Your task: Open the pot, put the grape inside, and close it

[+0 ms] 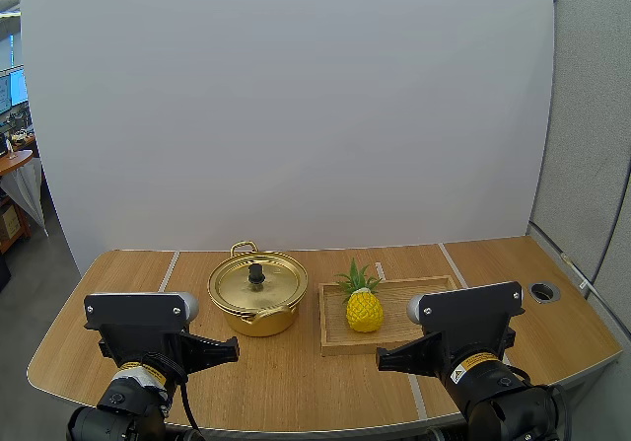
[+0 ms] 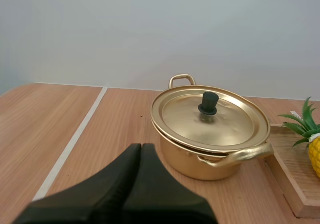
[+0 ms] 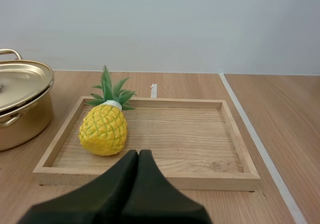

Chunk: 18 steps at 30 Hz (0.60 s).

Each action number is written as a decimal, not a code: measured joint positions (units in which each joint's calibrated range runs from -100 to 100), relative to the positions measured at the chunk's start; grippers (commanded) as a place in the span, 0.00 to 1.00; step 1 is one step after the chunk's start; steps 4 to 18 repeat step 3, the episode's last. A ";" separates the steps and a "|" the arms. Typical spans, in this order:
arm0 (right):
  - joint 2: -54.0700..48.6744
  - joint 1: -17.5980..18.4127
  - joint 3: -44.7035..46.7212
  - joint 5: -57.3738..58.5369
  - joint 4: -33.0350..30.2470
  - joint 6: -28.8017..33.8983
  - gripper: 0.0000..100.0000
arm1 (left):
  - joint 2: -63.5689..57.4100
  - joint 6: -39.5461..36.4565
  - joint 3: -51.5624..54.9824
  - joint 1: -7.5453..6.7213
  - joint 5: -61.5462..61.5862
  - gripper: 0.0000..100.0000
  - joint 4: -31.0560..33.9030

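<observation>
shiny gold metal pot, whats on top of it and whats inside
On top of the round gold metal pot sits its gold lid with a black knob, fully closed. The lid covers the inside, so its contents cannot be seen.

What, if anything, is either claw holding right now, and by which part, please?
Nothing is held: the left claw and the right claw are both shut empty.

Pineapple (image 1: 364,309) on tray (image 1: 397,295), pot (image 1: 248,321) just left.
</observation>
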 measured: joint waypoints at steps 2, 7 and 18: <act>0.00 0.00 0.00 0.00 0.00 0.00 0.00 | 0.00 0.00 0.00 0.00 0.00 0.00 0.00; 0.00 0.00 0.00 0.00 0.00 0.00 0.00 | 0.00 0.00 0.00 0.00 0.00 0.00 0.00; 0.00 0.00 0.00 0.00 0.00 0.00 0.00 | 0.00 0.00 0.00 0.00 0.00 0.00 0.00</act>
